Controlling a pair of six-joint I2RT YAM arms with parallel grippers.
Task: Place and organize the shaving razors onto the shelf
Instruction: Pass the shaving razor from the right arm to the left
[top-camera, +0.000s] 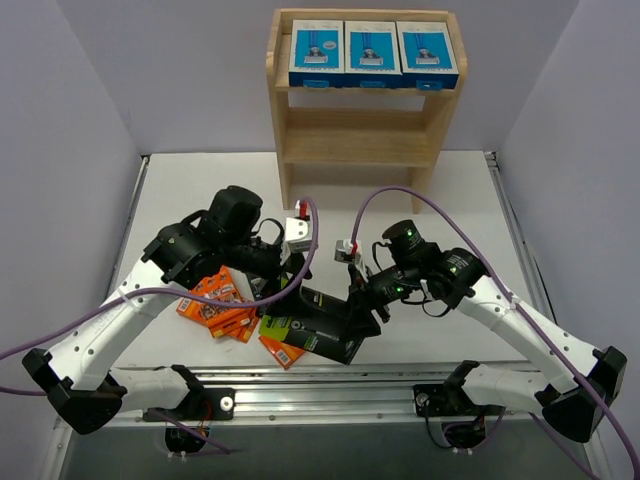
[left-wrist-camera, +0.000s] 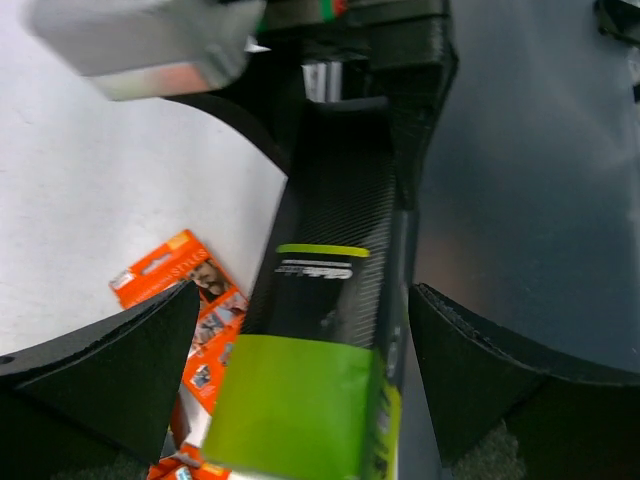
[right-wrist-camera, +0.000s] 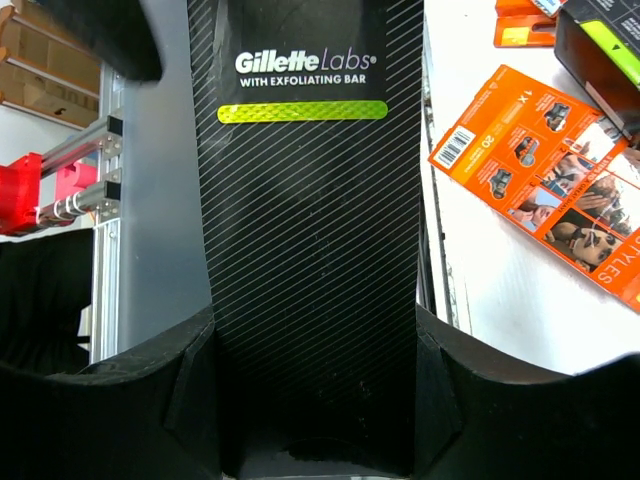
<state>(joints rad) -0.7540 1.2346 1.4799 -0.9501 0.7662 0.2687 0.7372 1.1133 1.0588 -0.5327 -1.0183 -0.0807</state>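
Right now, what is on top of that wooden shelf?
Three blue-and-white razor boxes sit side by side in a row on the top tier of the shelf, printed fronts towards the overhead camera. Anything behind them is hidden by the boxes themselves.

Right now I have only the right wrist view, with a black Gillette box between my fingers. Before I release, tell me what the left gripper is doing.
Observer: The left gripper straddles the lime-green end of that black box. Its jaws are wide open, not clamped on it.
Operator: Then I won't let go yet. Give me the shelf.
Observer: The shelf stands at the far edge of the table. Three blue boxes sit side by side on its top tier, and the one tier below is bare.
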